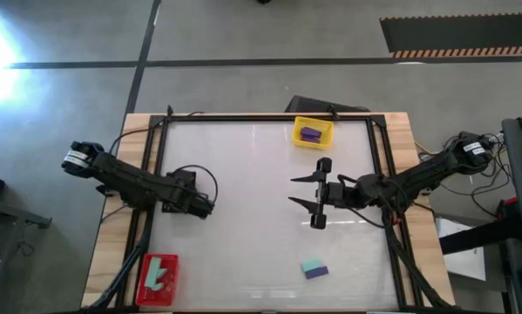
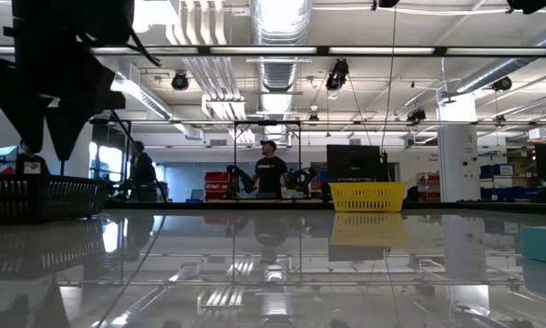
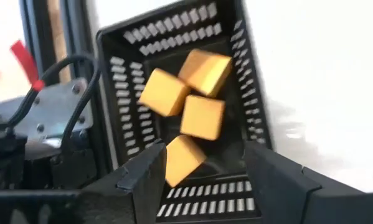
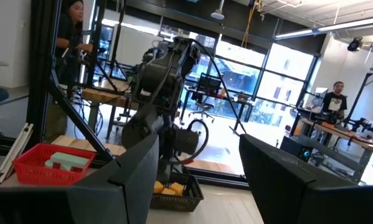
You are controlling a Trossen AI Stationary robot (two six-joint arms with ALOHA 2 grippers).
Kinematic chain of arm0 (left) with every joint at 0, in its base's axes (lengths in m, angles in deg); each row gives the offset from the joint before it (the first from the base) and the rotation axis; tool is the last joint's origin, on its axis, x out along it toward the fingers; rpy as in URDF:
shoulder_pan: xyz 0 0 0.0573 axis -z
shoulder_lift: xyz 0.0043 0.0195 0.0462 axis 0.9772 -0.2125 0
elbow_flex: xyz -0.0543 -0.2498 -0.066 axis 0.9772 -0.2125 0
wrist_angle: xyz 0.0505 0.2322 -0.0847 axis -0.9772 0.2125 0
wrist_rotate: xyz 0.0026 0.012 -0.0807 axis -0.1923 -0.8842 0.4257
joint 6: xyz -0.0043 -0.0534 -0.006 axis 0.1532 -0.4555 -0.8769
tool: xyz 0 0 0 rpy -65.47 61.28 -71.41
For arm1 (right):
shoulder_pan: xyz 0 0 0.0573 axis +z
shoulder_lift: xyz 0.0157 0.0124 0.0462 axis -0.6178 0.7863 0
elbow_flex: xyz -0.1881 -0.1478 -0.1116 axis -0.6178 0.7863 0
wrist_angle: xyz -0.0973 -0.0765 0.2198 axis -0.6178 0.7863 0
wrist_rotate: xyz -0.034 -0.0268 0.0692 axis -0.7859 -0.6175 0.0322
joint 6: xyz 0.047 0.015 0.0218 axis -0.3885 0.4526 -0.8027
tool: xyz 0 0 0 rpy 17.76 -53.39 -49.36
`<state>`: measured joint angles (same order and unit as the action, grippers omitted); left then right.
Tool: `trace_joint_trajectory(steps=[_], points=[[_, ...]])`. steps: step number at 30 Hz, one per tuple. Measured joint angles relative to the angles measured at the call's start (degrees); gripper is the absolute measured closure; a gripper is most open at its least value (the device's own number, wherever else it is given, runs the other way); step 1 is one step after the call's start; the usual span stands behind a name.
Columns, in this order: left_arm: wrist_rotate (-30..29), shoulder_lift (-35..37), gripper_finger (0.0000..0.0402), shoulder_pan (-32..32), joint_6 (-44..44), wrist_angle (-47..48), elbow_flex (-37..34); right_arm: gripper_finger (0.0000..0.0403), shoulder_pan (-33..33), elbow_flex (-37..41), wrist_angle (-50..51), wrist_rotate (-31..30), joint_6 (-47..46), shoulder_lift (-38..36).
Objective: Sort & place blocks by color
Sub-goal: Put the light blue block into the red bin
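Observation:
My left gripper hangs open over the black tray at the table's left edge. Several orange cubes lie in that tray. One cube shows between the fingers, and I see neither finger touching it. My right gripper is open and empty, right of the table's middle, pointing left. A mint-teal bar and a purple bar lie together on the table near the front edge. Purple bars rest in the yellow tray. Mint-teal bars rest in the red tray.
The yellow tray sits at the far edge and the red tray at the near left corner. A dark frame runs round the white tabletop. Cables loop near the left arm. People stand in the room beyond the table.

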<state>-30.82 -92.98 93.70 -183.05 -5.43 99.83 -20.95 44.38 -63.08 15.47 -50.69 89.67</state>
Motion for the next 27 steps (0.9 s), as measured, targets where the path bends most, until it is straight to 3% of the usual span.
trace_joint_trajectory(steps=[4,10,16,21,27], points=[[-4.44,0.0,0.0203,1.63,1.3,-0.91,2.46,0.0188,0.0,0.0,0.84,0.02,-1.35,0.0],[-18.18,0.0,0.0203,7.17,7.34,-9.12,5.43,0.0188,0.04,-0.12,7.49,0.06,-7.35,-0.04],[-28.73,0.0,0.0203,10.89,20.89,-23.92,5.78,0.0188,1.4,-5.17,28.36,0.55,-14.79,0.01],[-31.87,0.0,0.0203,11.37,32.78,-33.7,5.78,0.0188,5.24,-10.88,45.48,0.67,-20.12,0.07],[-36.73,0.13,0.0203,11.38,43.75,-40.8,5.76,0.0189,10.23,-15.25,56.72,0.52,-27.13,0.07]])
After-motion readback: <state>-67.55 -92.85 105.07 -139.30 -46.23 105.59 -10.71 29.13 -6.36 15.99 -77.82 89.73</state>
